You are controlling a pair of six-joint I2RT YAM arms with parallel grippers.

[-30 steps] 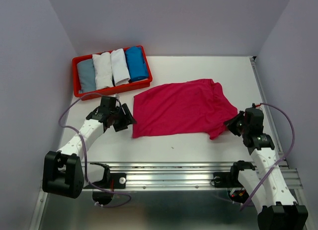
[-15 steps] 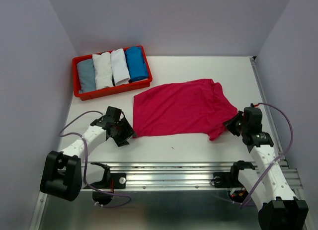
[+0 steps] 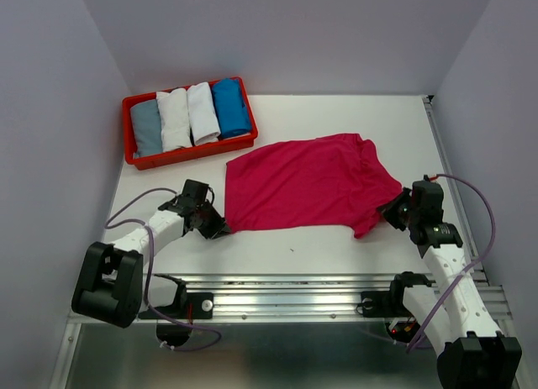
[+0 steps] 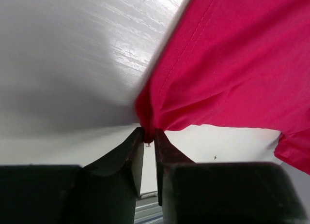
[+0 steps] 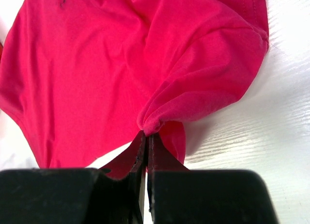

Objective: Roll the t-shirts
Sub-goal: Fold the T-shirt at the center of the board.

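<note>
Magenta t-shirt: soft, matte knit cloth spread mostly flat on the white table, in the middle and a little to the right. Its outline is a slanted rectangle, smooth over most of its face and rumpled into folds at the right end.
Hem: the left wrist view shows a stitched double seam running along the cloth edge down to the near-left corner.
Left gripper: low at the shirt's near-left corner. Its dark fingers stand narrow, and the corner is bunched to a small point nipped between their tips.
Right gripper: at the shirt's near-right edge. Its fingers are pressed almost together on a rounded fold of the cloth, which puffs out in a soft bulge just above the tips.
Table surface: white, with faint wood-grain lines and a slight sheen.
Red tray: rectangular plastic with a raised rim, at the far left of the table, apart from the magenta shirt.
Tray contents: four cloth rolls packed side by side and touching. From left to right they are a grey-blue roll, a first white roll, a second white roll and a bright blue roll.
</note>
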